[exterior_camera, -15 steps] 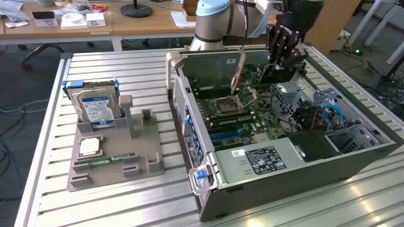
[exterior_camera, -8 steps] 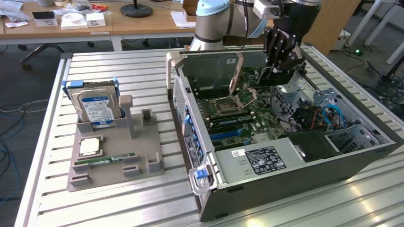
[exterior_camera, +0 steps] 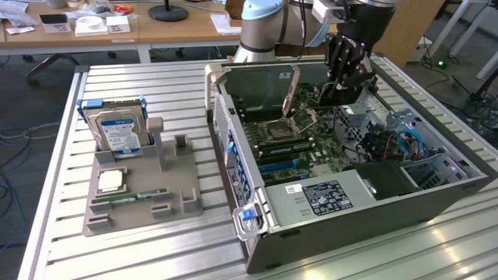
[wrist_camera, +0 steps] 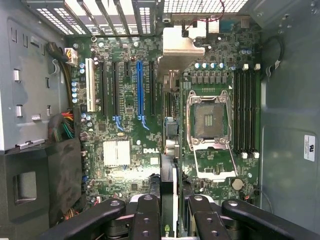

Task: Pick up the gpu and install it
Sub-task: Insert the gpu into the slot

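Note:
My gripper (exterior_camera: 348,81) hangs over the far part of the open computer case (exterior_camera: 435,192), above the motherboard (exterior_camera: 284,140). It is shut on the gpu (exterior_camera: 342,97), a thin dark card held on edge below the fingers. In the wrist view the gpu (wrist_camera: 167,175) runs edge-on between the two black fingers (wrist_camera: 146,210), straight over the board beside the CPU socket (wrist_camera: 209,117). The long blue expansion slot (wrist_camera: 139,90) and the black slots next to it lie off to one side of the card, apart from it.
On the exterior view's left a grey holder (exterior_camera: 140,204) carries an upright silver hard drive (exterior_camera: 118,131), a green memory stick (exterior_camera: 128,197) and a square chip (exterior_camera: 111,181). Drive bays and blue cables (exterior_camera: 409,143) fill the case's right side. The arm's base (exterior_camera: 260,35) stands behind the case.

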Motion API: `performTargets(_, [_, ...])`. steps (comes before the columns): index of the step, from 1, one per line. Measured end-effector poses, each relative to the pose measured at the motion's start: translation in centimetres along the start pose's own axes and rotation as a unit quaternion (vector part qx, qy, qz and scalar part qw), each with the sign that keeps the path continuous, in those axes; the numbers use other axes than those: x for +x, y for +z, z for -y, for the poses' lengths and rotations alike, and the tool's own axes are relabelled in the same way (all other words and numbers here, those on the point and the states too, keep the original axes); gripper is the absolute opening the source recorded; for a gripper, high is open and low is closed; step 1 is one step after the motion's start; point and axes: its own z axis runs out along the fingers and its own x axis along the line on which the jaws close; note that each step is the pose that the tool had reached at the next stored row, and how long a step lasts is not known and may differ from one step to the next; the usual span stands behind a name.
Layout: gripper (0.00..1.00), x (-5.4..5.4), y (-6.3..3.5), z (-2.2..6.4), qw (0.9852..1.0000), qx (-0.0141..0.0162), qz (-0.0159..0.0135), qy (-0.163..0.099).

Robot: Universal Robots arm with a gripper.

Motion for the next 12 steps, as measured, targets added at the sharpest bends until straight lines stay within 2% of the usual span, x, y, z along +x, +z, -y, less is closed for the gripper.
performTargets(6, [0.26,0.0,0.0,-0.14,1.0,0.0,0.0,0.0])
performTargets(12, [0.26,0.1,0.03,-1.66,1.0,0.0002,0.0,0.0])
